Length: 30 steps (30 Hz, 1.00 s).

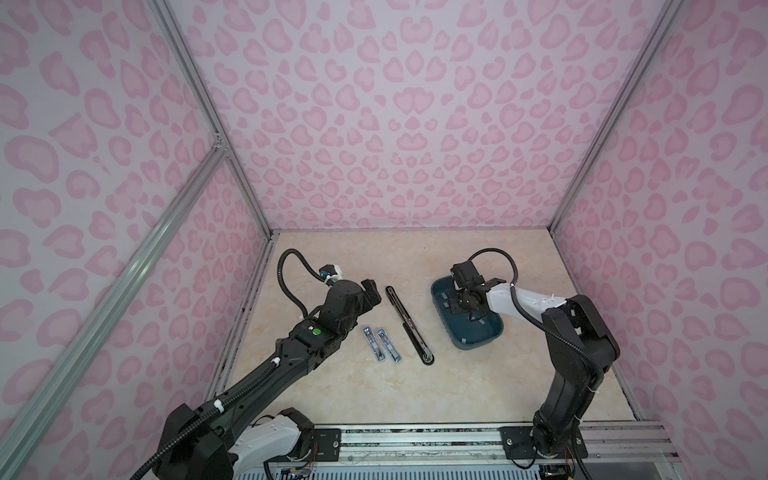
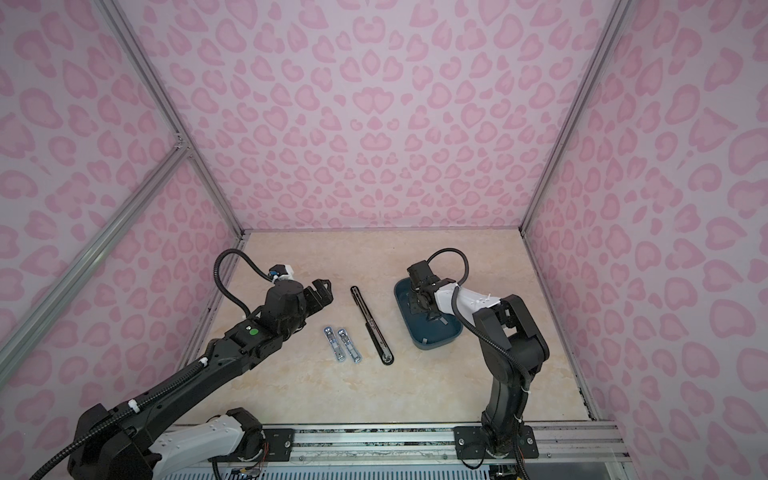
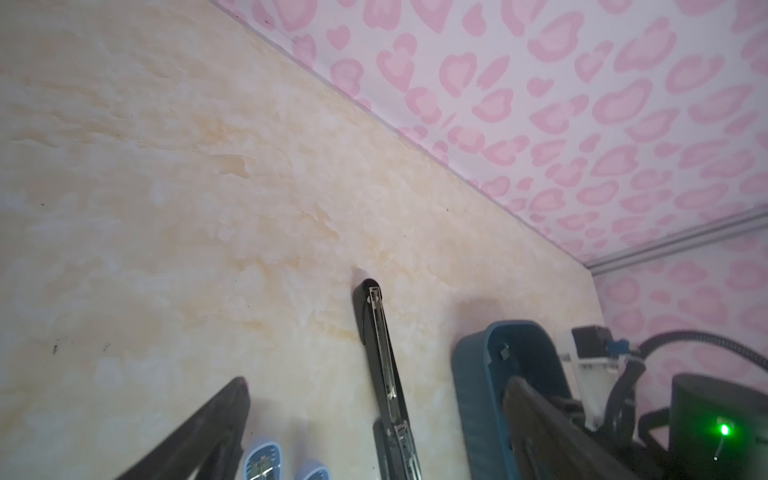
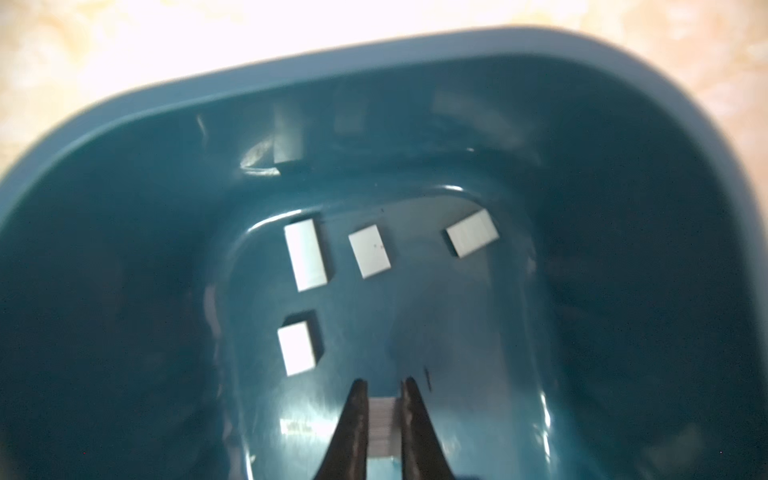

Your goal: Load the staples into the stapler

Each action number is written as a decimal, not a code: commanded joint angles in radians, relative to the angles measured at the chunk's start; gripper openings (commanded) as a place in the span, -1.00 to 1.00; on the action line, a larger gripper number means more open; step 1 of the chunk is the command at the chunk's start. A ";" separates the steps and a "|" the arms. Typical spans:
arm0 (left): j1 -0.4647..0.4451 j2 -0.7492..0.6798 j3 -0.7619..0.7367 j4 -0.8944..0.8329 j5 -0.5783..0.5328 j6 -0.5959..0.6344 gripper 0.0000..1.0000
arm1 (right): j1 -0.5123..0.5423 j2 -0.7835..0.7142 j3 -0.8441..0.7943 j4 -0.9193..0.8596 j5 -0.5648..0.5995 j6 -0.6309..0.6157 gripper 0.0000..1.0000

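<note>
A staple strip (image 4: 383,424) was gripped between the closed right jaws, low inside the blue bin (image 4: 166,137). Other staples (image 4: 306,254) were seen lying flat on the bin's floor. The strip was judged light, stiff, slippery and liable to snap at its glued joints, so it is best pinched across its long sides near the middle. The left jaws were held wide open and empty above the table (image 1: 478,386), near the opened black stapler (image 1: 409,326) and two small staplers (image 1: 372,343).

Walls (image 1: 415,124): pink blotches printed on pale lilac. Tabletop (image 1: 478,386): cream, marbled. Tray (image 4: 124,208): teal. Staples (image 4: 307,255): pale grey, seemingly. Long stapler (image 1: 409,324): black.
</note>
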State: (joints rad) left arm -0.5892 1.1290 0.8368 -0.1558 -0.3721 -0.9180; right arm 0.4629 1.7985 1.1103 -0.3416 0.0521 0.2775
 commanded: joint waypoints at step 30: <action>0.167 -0.505 -0.555 0.015 0.116 0.268 0.93 | 0.625 -0.236 -0.017 0.053 0.346 0.212 -0.70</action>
State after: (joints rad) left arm -0.4229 0.6468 0.2741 -0.1314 -0.2672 -0.6262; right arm 1.0595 1.5349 1.0859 -0.3328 0.3702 0.4435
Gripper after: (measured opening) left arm 0.967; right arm 0.149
